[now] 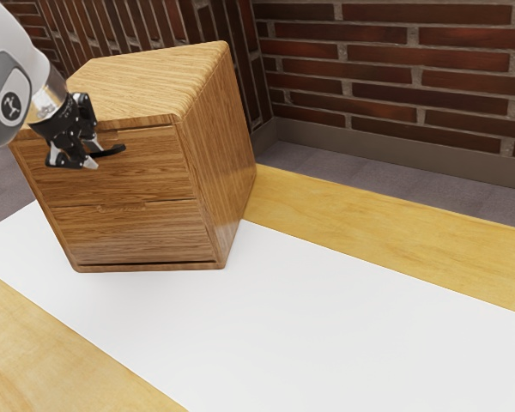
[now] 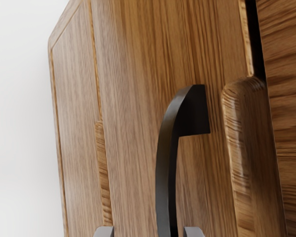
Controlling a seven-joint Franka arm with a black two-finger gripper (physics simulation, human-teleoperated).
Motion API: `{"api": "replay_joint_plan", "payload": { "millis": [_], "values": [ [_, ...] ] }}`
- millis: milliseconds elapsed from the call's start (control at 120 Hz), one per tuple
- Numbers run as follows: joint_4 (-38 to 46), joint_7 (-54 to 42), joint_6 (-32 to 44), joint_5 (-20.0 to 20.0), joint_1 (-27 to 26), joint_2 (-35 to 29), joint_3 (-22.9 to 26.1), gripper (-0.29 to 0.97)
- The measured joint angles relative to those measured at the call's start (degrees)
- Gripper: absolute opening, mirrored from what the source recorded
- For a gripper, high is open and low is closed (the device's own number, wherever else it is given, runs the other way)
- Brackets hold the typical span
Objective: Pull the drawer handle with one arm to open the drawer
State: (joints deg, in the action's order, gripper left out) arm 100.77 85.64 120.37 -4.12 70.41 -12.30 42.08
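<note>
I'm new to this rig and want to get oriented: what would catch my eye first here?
A wooden two-drawer cabinet stands on the white table, before a red brick wall. The black claw is at the upper drawer, at the exterior view's left, with the dark curved handle between its open fingers.

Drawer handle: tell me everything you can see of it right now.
The handle is a slim, matte black bar bowed into an arc. Its squared end meets the wooden front of the upper drawer. From there it curves outward and passes between the jaws, which stand either side of it with gaps showing, not clamped.
</note>
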Motion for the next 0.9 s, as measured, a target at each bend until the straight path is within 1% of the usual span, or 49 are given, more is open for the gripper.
{"api": "replay_joint_plan", "payload": {
  "millis": [492, 533, 600, 642, 717, 900],
  "values": [
    [0.8, -0.2, -0.2, 0.0, -0.4, -0.8, -0.3, 0.09],
    [1.1, -0.2, -0.2, -0.1, -2.0, -1.1, -1.8, 0.09],
    [1.7, -0.2, -0.2, 0.0, -6.4, -1.3, -6.3, 0.09],
    [2.0, -0.2, -0.3, 0.0, -7.8, -1.5, -7.7, 0.09],
    [2.3, -0.2, -0.4, -0.1, -8.7, -1.9, -8.6, 0.09],
    [2.6, -0.2, -0.6, 0.0, -9.1, -2.0, -9.1, 0.09]
  ]
}}
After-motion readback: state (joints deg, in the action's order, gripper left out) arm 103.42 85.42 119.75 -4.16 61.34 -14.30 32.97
